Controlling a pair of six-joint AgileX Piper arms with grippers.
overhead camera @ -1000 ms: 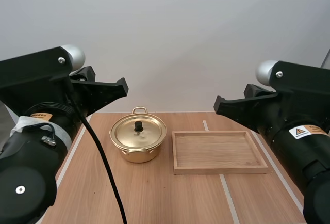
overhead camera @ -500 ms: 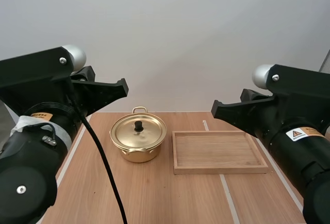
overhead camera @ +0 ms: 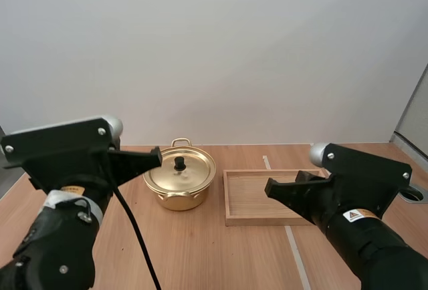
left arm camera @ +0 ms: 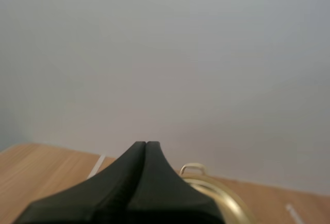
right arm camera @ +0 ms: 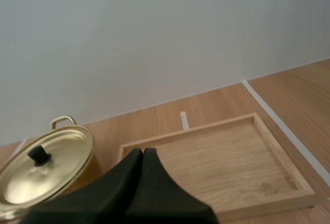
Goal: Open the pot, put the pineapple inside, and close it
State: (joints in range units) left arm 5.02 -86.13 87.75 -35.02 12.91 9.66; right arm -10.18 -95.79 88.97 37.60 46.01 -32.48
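Observation:
A golden pot [overhead camera: 179,183] with its lid on and a black knob [overhead camera: 179,163] stands on the wooden table, left of centre. My left gripper [overhead camera: 158,155] hovers just left of the pot, fingers shut on nothing. In the left wrist view the shut fingers [left arm camera: 146,145] form one dark wedge, with the pot [left arm camera: 219,195] beyond them. My right gripper [overhead camera: 268,187] is shut over the wooden tray [overhead camera: 246,195]. The right wrist view has that shut wedge [right arm camera: 143,153] in front of the tray [right arm camera: 221,157], and the pot [right arm camera: 46,175] off to one side.
The wooden tray holds nothing and lies right of the pot. White tape lines [overhead camera: 292,250] run along the table. A plain pale wall stands behind the table's far edge.
Both arms have dropped lower and swung forward. The left gripper now sits level with the pot's lid, and the right one has come down over the tray. Pot and tray have not moved.

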